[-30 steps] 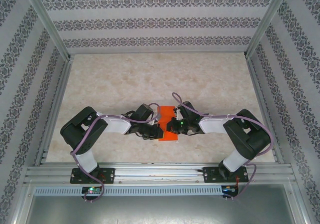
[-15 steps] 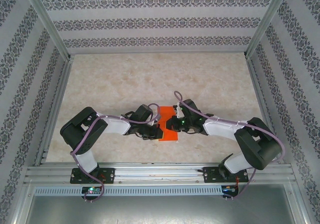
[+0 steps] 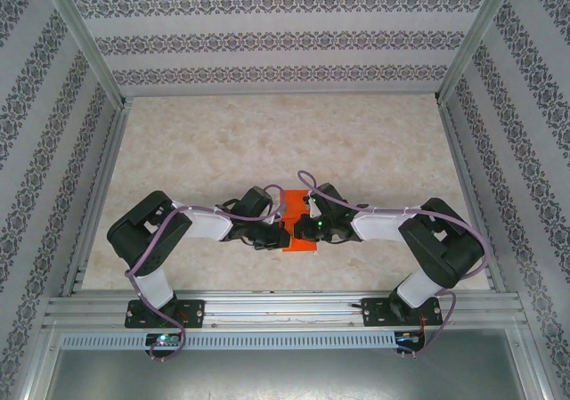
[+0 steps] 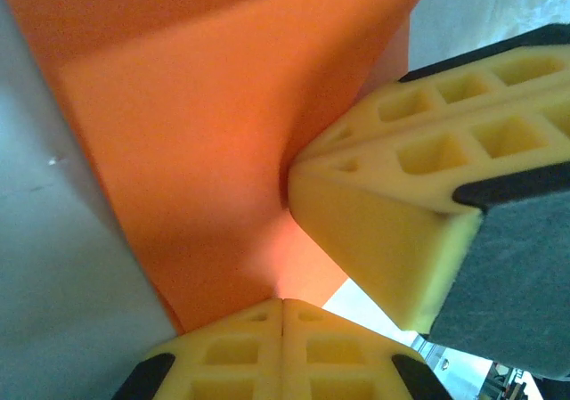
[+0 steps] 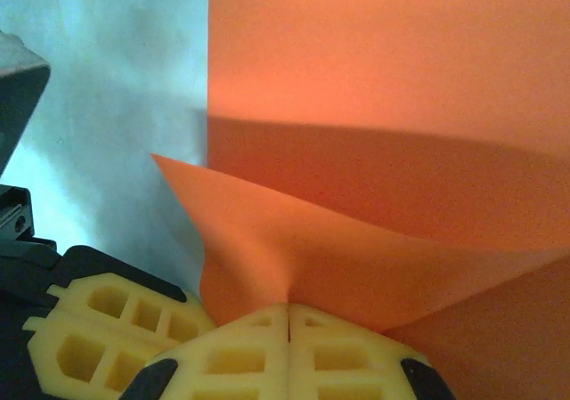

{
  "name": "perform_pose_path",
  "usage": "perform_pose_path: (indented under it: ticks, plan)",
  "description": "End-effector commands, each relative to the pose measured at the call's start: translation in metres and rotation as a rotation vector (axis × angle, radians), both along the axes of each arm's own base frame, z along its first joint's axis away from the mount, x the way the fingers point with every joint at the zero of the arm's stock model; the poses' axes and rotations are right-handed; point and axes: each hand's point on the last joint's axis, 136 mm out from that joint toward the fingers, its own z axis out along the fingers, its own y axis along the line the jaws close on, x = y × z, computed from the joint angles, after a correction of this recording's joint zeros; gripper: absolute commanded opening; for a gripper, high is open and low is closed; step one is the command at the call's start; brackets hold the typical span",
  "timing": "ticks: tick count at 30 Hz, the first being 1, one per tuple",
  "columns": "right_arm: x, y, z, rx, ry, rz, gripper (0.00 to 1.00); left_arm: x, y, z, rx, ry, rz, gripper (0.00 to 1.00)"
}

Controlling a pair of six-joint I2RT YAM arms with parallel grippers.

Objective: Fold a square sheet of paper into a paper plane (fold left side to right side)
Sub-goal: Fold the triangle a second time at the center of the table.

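Observation:
The square sheet of paper (image 3: 300, 243) is bright orange-red and lies partly folded at the table's middle, mostly covered by both wrists. My left gripper (image 3: 277, 233) comes in from the left and is shut, with a paper edge (image 4: 205, 151) running into the seam of its yellow fingertips (image 4: 283, 304). My right gripper (image 3: 304, 229) comes in from the right, shut on a raised flap (image 5: 356, 257) that bulges up from the flat layer (image 5: 383, 53). Both grippers meet tip to tip. The right gripper's yellow fingers (image 4: 401, 195) show close by in the left wrist view.
The marbled tabletop (image 3: 223, 142) stretches behind the paper. Patterned walls (image 3: 276, 39) with metal frame posts (image 3: 85, 35) close in the back and sides. An aluminium rail (image 3: 285, 309) carries the arm bases at the near edge. The left gripper's fingers (image 5: 98, 338) sit beside the right gripper's.
The right arm's elbow swung out to the right and came back, and its gripper ended slightly further left over the paper. The left gripper closed the last bit and stayed in place.

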Motion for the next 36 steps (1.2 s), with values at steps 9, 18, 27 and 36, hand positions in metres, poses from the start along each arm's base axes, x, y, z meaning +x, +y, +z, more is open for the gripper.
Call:
perform_pose_path:
  ticks: [9, 18, 27, 36]
  plan:
    - [0.013, -0.018, -0.012, -0.103, -0.033, -0.017, 0.0, -0.018, 0.029, -0.04, 0.176, 0.1, 0.064, 0.02]
    - [0.028, -0.033, -0.011, -0.122, -0.039, -0.041, 0.0, -0.021, 0.03, -0.044, 0.175, 0.113, 0.064, 0.02]
    - [0.045, -0.059, -0.014, -0.137, -0.024, -0.086, 0.0, -0.022, 0.03, -0.045, 0.174, 0.112, 0.062, 0.02]
    - [0.06, -0.073, -0.004, -0.111, -0.034, -0.11, 0.0, -0.019, 0.024, -0.04, 0.136, 0.1, 0.058, 0.02]
